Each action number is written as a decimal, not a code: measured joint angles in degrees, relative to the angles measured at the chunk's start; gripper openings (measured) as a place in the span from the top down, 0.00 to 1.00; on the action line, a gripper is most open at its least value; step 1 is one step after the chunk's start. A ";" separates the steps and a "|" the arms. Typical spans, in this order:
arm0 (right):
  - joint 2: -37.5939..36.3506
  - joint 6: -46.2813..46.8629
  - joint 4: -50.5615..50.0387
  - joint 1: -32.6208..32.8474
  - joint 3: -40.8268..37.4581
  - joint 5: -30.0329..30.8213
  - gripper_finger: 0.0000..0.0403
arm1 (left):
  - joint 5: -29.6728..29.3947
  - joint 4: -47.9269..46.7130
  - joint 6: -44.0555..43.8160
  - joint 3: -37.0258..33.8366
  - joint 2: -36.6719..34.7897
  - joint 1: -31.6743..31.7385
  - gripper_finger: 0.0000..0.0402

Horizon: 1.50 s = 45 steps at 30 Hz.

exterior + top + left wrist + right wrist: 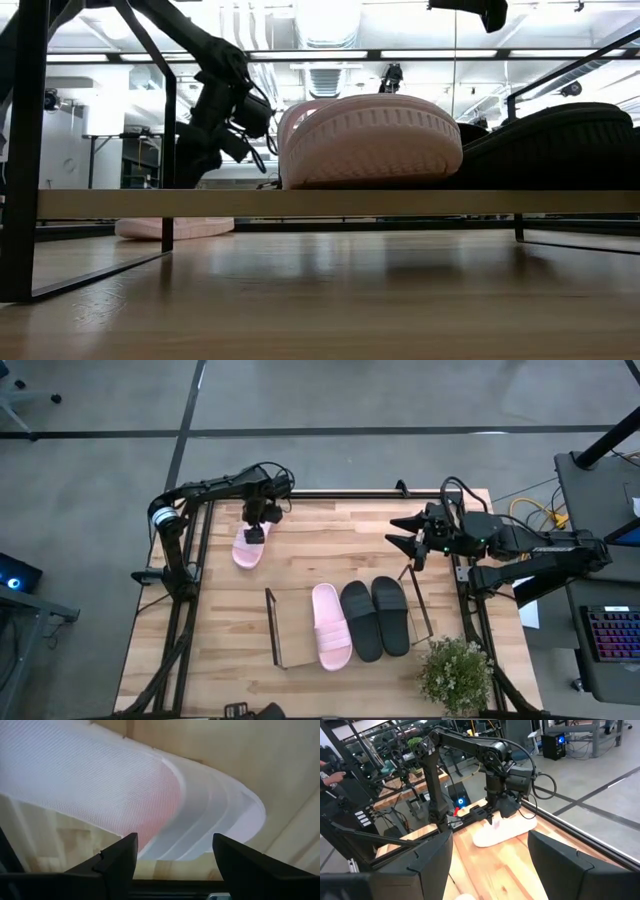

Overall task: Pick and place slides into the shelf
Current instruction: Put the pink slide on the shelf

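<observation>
One pale pink slide (248,548) lies flat on the table near its far left corner, also seen in the low view (175,228). My left gripper (256,532) points down over it, open, a finger on either side of the slide's strap (90,785). The shelf (273,628) stands at the middle near side. On its wood-coloured board (300,203) sit the other pink slide (331,625) and two black slides (361,620) (390,615), side by side. My right gripper (405,532) hovers open over the table's far right part, holding nothing. My left gripper (175,865) comes at the pink slide from above, pointing down, with its open fingers (117,862) close over the strap. Whether the fingertips touch the slide, I cannot tell. The slide lies flat on the table.
A small potted plant (455,672) stands at the near right corner. The black metal frame (190,610) edges the table on left and right. The shelf has a free space left of the pink slide (295,630). Bare wood (330,550) lies between the arms.
</observation>
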 joint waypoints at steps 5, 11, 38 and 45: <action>0.00 0.00 0.04 -0.02 0.00 0.00 0.38 | 0.17 0.24 4.11 0.00 0.93 0.00 0.40; -0.02 0.49 0.06 0.00 0.00 0.02 0.38 | 0.30 1.36 4.50 0.00 4.15 0.00 0.40; -0.02 1.42 -0.01 0.00 0.00 0.01 0.38 | 4.37 -5.06 4.21 -0.38 5.65 -0.04 0.99; -0.06 1.25 -0.02 -0.02 0.00 0.02 0.38 | 3.14 -8.16 3.80 2.75 3.48 -0.02 1.00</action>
